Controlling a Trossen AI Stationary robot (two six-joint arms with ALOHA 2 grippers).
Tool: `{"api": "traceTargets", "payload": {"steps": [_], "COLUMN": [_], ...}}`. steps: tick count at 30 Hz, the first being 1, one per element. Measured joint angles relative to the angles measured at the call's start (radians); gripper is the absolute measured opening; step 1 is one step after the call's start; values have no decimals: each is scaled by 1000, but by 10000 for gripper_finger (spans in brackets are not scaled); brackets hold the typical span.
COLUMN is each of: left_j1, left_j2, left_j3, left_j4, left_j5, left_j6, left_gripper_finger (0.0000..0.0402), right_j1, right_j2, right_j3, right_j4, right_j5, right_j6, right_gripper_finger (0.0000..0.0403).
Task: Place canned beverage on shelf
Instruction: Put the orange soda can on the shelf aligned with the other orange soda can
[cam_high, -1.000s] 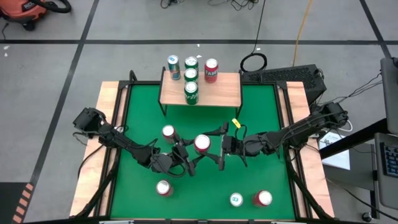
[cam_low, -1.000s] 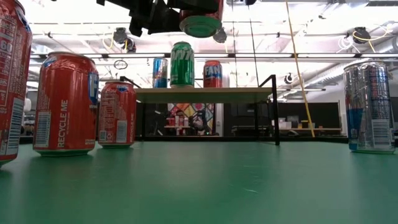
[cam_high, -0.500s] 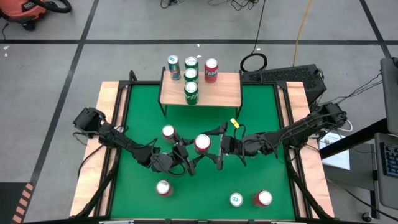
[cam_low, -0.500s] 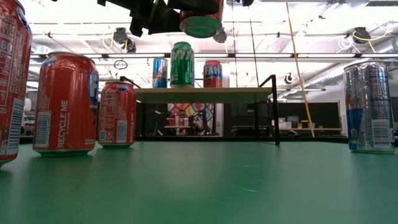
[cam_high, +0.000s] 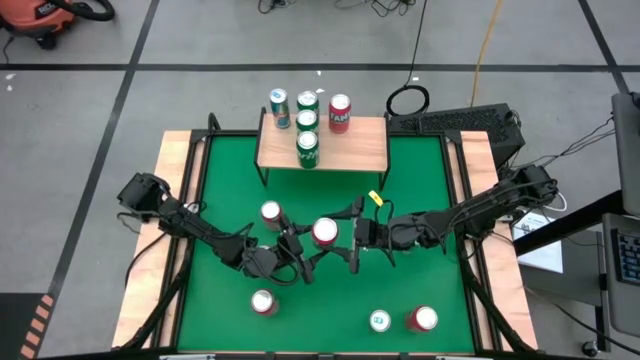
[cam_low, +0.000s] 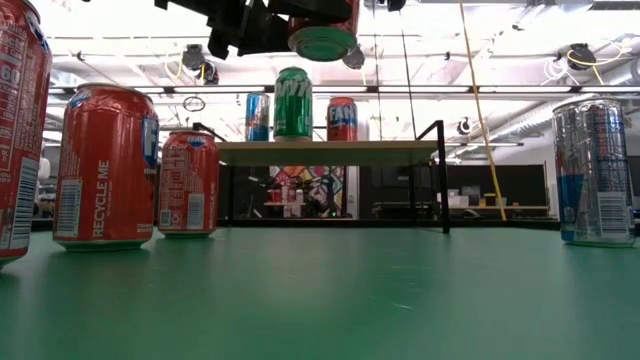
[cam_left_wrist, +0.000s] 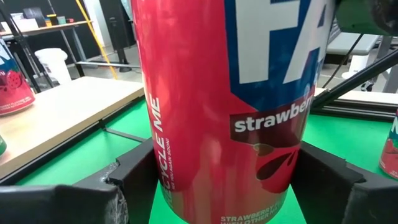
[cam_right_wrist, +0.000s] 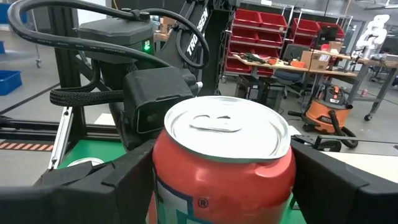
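Red strawberry can (cam_high: 325, 231) raised above green counter (cam_high: 420, 200), mid-counter, upright, silver top up. Left gripper (cam_high: 300, 252) jaws clamped on can's lower body, one finger (cam_left_wrist: 134, 177) each side in left wrist view. Right gripper (cam_high: 352, 237) at can's opposite side, jaws apart, flanking can's upper part; contact unclear. Low view: can's base (cam_low: 322, 40) hangs high above counter. Shelf (cam_high: 350, 148) at far edge, well apart from held can, carrying two green cans (cam_high: 307, 148) and three more cans at back edge.
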Motion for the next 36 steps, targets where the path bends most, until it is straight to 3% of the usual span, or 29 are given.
{"api": "traceTargets", "payload": {"steps": [10, 16, 27, 36], "left_j1": [-11, -24, -94, -128], "left_j2": [-2, -46, -115, -134], "left_j3": [0, 0, 0, 1], "left_j4": [11, 16, 2, -23], "left_j5": [-66, -75, -127, -259], "left_j6": [-2, 2, 55, 110], "left_gripper_finger": [350, 395, 393, 393], "right_j1": [-6, -62, -228, -452], "right_j2": [-7, -55, -180, -207], "right_j3": [1, 0, -1, -1], "right_j4": [-32, -73, -232, -286], "right_j5": [-9, -180, -388, -540], "right_j6": [-12, -27, -101, -137], "right_gripper_finger": [299, 295, 294, 301]}}
